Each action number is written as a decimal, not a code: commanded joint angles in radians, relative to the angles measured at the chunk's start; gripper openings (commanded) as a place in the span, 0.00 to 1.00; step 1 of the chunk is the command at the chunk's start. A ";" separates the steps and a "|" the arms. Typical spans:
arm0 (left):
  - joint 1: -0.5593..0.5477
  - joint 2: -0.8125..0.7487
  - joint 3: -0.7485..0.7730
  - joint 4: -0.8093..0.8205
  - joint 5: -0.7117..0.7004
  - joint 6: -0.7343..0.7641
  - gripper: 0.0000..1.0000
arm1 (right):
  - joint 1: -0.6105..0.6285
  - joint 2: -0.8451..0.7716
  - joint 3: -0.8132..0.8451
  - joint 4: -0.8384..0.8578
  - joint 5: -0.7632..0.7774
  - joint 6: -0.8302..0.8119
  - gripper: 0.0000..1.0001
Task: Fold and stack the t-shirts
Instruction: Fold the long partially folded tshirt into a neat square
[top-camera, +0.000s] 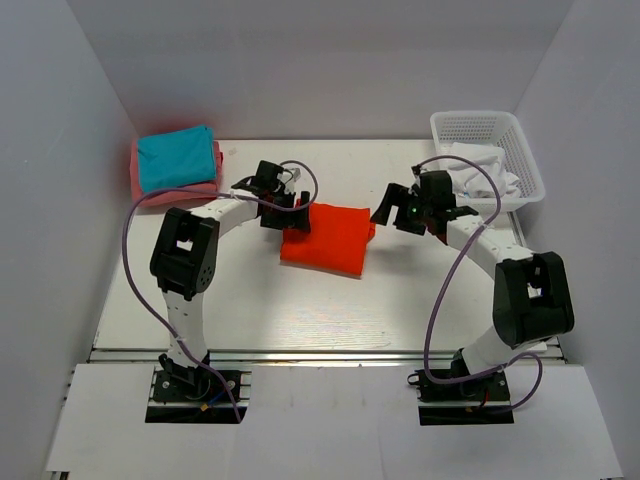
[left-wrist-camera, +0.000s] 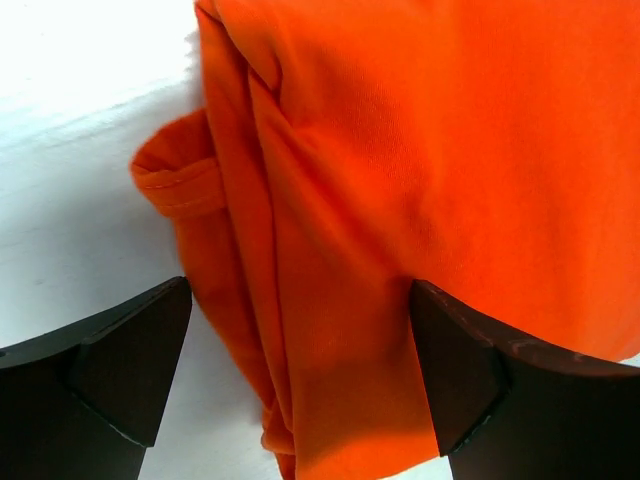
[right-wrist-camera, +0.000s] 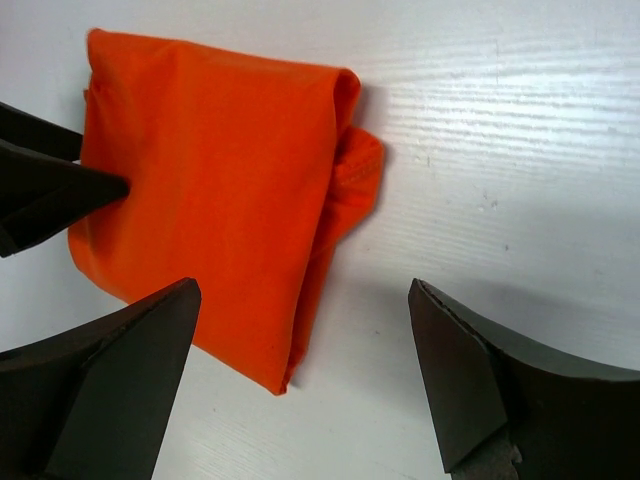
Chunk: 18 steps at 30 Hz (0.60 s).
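The orange-red t-shirt (top-camera: 325, 238) lies folded into a small rectangle at the table's middle. My left gripper (top-camera: 293, 222) is open at its left edge; in the left wrist view (left-wrist-camera: 300, 370) the jaws stand wide apart astride the shirt's (left-wrist-camera: 400, 180) folded edge. My right gripper (top-camera: 386, 213) is open and empty just off the shirt's right edge; in the right wrist view (right-wrist-camera: 300, 380) the shirt's (right-wrist-camera: 210, 200) near corner lies between the jaws. A folded teal t-shirt (top-camera: 177, 158) rests on a pink one (top-camera: 175, 192) at back left. White t-shirts (top-camera: 482, 172) lie in the basket.
A white mesh basket (top-camera: 480, 125) stands at the back right, against the right wall. White walls close in the table on the left, back and right. The left gripper's fingers (right-wrist-camera: 50, 190) show at the left of the right wrist view.
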 joint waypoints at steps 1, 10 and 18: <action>0.001 -0.008 -0.030 0.046 0.077 0.015 1.00 | 0.000 -0.046 -0.023 0.016 0.019 -0.028 0.90; -0.063 -0.025 -0.185 0.101 0.099 0.006 0.67 | -0.006 -0.086 -0.081 0.025 0.042 -0.031 0.90; -0.083 -0.016 -0.207 0.141 0.120 -0.005 0.03 | -0.008 -0.132 -0.130 0.048 0.082 -0.034 0.90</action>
